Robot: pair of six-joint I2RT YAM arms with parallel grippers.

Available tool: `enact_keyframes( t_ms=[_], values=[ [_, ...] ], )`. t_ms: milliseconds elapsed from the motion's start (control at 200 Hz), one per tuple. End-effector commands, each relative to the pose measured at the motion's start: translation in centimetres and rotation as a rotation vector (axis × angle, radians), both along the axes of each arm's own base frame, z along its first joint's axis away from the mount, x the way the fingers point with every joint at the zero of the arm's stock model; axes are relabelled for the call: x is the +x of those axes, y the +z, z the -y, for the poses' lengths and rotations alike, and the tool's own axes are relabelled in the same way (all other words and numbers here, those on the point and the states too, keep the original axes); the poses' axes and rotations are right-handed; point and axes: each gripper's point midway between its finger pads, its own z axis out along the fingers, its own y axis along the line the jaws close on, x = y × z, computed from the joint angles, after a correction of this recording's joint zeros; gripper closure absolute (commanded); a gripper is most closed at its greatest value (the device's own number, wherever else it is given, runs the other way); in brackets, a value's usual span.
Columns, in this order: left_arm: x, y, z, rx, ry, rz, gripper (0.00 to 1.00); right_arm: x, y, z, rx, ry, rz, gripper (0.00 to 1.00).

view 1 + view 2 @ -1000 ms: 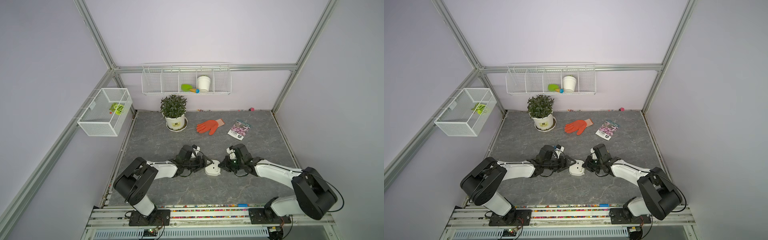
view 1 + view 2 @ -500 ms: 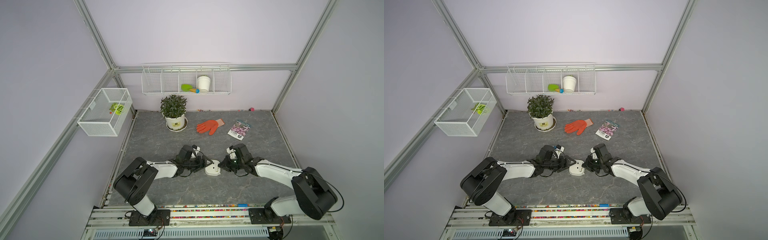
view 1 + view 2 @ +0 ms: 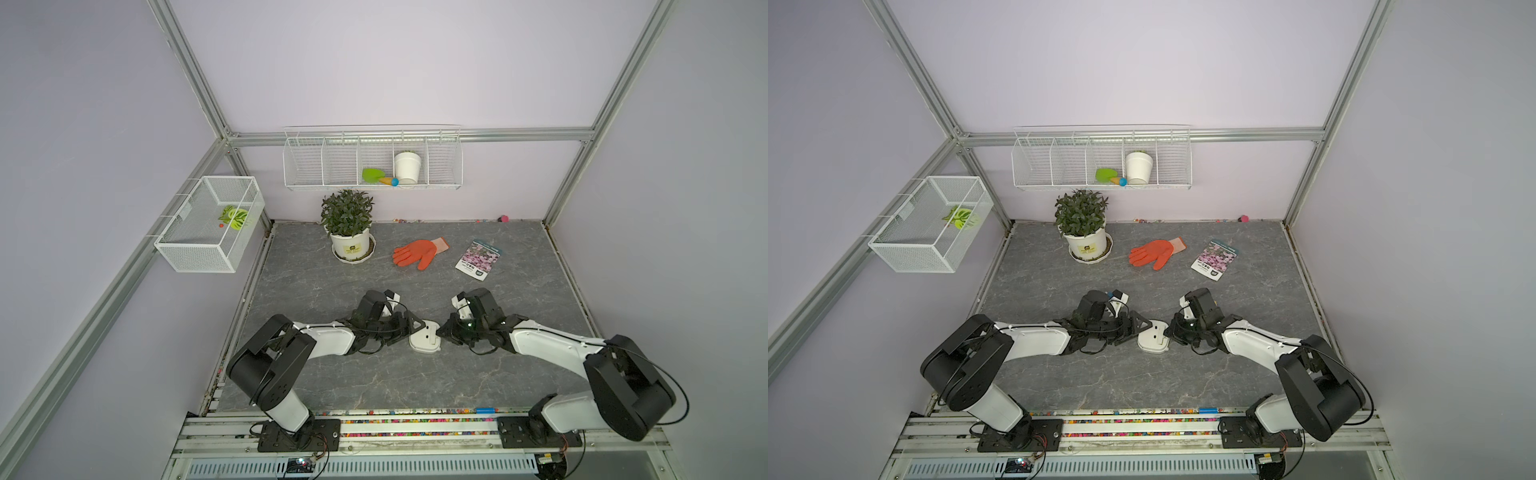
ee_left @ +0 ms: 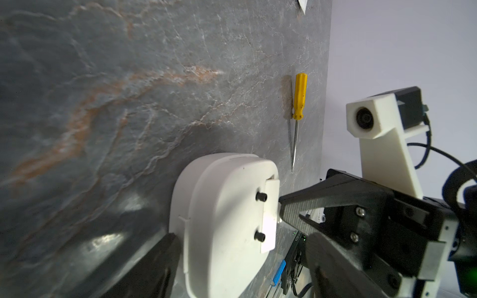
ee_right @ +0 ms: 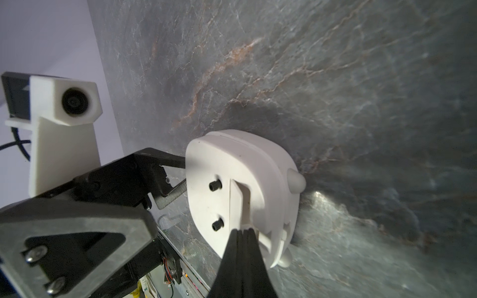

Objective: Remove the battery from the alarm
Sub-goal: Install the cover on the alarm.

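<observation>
Nothing has visibly moved since a second ago: both arms lie low on the table as they did, with the alarm between them.

On the left, the left gripper has its jaws well apart. In the right wrist view its fingers butt against the alarm's left rim. They look to be steadying it rather than pinching it, though I cannot tell that for sure.

In the middle, the alarm lies face down near the table's centre, plain back up, with two small black knobs showing. Beside the knobs, on the right part of that back, runs a narrow white cover. Its long axis goes from the table's front toward the rear, across the line joining the two grippers. It seems raised a little off the back.

On the right, the right gripper has its jaws pressed together into a single wedge, the tip touching the cover's edge.

The battery is nowhere in view. I judge that it sits in the recess under the cover, just left of the right gripper's tip and past the knobs as seen from the left gripper. The right arm is therefore the nearer one. The coming move likely turns on that wedge levering the cover clear along its long edge while the left side keeps the alarm from sliding.
</observation>
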Motion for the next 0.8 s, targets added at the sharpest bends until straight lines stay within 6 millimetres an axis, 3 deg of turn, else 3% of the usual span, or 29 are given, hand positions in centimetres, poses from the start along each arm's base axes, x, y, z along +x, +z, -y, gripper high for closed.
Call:
enact_keyframes(
  t_ms=[0,195,455,795],
  values=[
    [0.0,1.2,0.5,-0.021,-0.019,0.030,0.18,-0.4,0.6,-0.3,-0.004,0.031,0.021,1.00],
    [-0.1,1.1,0.5,-0.021,-0.019,0.029,0.18,-0.3,1.1,0.1,-0.015,0.015,0.037,1.00],
    [0.0,1.2,0.5,-0.023,-0.018,0.032,0.18,-0.4,0.2,-0.5,0.028,-0.005,-0.004,1.00],
    [-0.1,1.3,0.4,-0.023,-0.019,0.034,0.18,-0.5,-0.1,0.5,-0.016,-0.040,-0.008,1.00]
  ],
)
